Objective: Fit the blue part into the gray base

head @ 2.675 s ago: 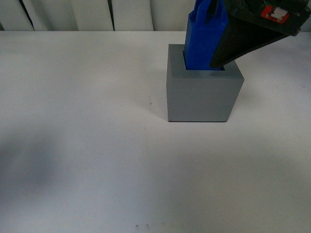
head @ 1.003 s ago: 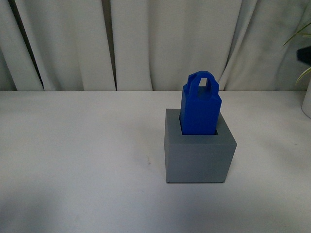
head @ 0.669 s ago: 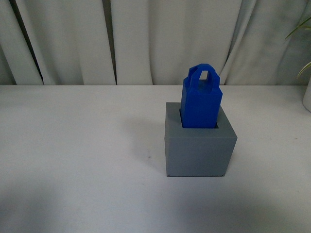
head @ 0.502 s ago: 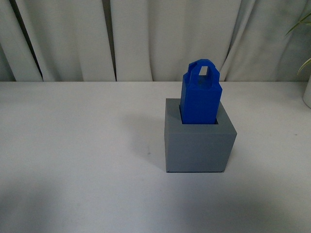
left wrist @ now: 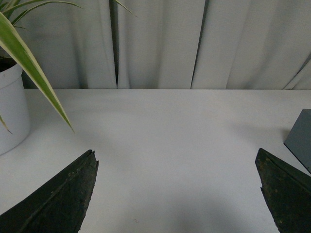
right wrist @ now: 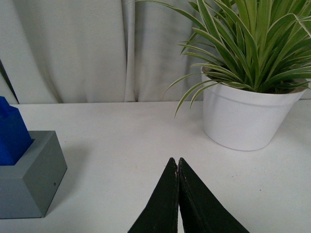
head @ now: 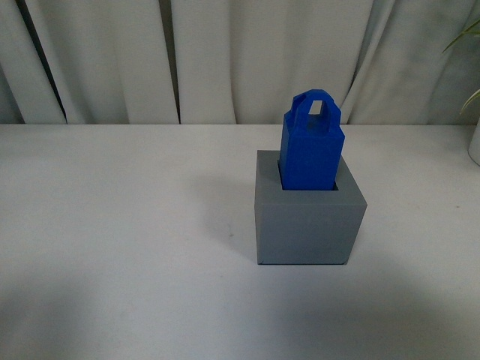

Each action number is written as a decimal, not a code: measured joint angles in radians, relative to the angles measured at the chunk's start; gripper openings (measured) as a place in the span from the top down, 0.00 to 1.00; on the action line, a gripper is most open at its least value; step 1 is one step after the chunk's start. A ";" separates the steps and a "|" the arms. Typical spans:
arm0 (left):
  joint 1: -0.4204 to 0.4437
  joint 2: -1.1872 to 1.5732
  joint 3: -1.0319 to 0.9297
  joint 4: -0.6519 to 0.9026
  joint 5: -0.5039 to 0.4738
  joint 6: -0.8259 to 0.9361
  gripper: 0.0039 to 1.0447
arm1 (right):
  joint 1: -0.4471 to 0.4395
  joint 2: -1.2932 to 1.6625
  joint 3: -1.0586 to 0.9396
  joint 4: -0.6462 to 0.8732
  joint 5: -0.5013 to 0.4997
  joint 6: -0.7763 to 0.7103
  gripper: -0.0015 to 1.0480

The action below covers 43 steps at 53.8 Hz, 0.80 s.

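The blue part stands upright in the square recess of the gray base, its upper half and loop handle sticking out above the rim. Both also show in the right wrist view, the blue part in the gray base. A corner of the gray base shows in the left wrist view. My left gripper is open and empty over bare table. My right gripper is shut and empty, well away from the base. Neither gripper shows in the front view.
A white pot with a striped green plant stands on the table near my right gripper. Another white pot with a plant stands near my left gripper. A pale curtain hangs behind the white table.
The right gripper, which held the blue part in the base 2.7 s ago, has let go and left the front view. The view has risen; the part stands alone.
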 joint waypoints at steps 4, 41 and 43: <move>0.000 0.000 0.000 0.000 0.000 0.000 0.06 | 0.000 -0.031 -0.008 -0.020 0.000 0.000 0.98; 0.000 0.000 0.000 0.000 0.000 0.000 0.06 | 0.000 -0.322 -0.056 -0.249 0.000 0.001 0.98; 0.000 0.000 0.000 0.000 0.000 0.000 0.06 | 0.000 -0.332 -0.056 -0.259 0.000 0.001 0.98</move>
